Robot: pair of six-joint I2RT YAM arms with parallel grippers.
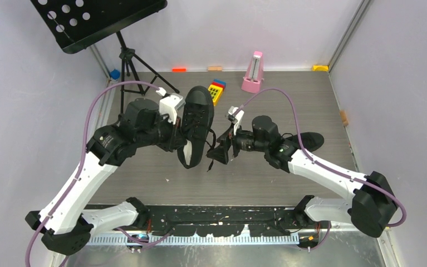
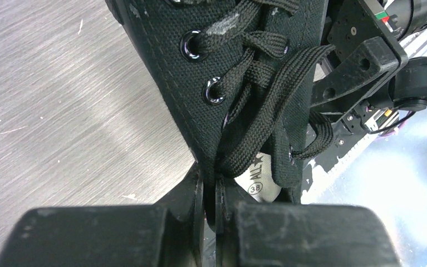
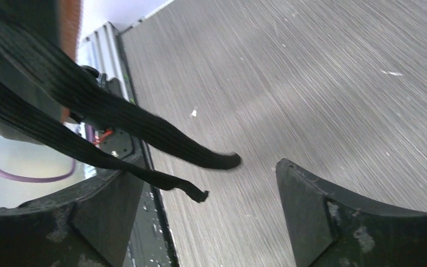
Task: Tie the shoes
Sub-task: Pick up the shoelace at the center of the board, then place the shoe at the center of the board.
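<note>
My left gripper [image 1: 182, 139] is shut on the eyelet edge of one black shoe [image 1: 198, 119], which is held laces up with the toe pointing to the back. In the left wrist view its closed jaws [image 2: 212, 186] pinch the canvas and a strand of the laces [image 2: 266, 89]; the grey insole [image 2: 264, 178] shows behind. My right gripper [image 1: 220, 150] stands open just right of this shoe. Two loose lace ends [image 3: 200, 194] hang between its fingers [image 3: 305, 194], touching neither. The other shoe [image 1: 313, 139] lies on the table behind the right arm, partly hidden.
A black music stand [image 1: 102, 22] on a tripod stands at the back left. A pink metronome [image 1: 253, 72] and a yellow toy block [image 1: 216, 92] sit near the back wall, with small coloured blocks [image 1: 178, 69] along it. The arms' base rail [image 1: 211, 228] runs along the near edge.
</note>
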